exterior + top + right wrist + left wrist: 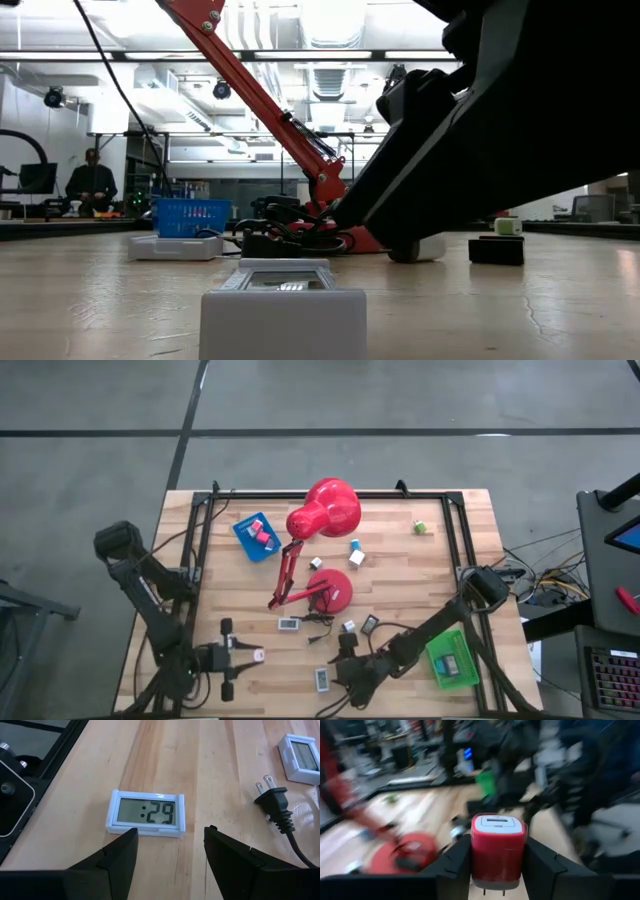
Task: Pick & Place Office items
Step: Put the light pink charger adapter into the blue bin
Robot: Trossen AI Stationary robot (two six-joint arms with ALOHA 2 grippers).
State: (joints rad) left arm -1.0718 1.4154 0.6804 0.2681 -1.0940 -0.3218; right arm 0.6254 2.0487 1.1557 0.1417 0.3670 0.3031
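Now you have the pink charger block [498, 845] clamped in your left gripper [498, 862].

You hold it at the table's near left edge, prongs hanging below the fingers [454, 862]. Your right gripper [170, 845] hovers with fingers apart just beside a small white clock [145, 813] on the wooden table [210, 765], a black plug [272, 800] lying near.

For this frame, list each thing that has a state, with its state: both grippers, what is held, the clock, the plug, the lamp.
Left gripper: shut on red-and-white charger block, lifted off the table.
Right gripper: fingers open, hovering by the white digital clock.
White digital clock: flat on the table, display lit.
Black power plug: unplugged, lying loose.
Big red desk lamp: upright.
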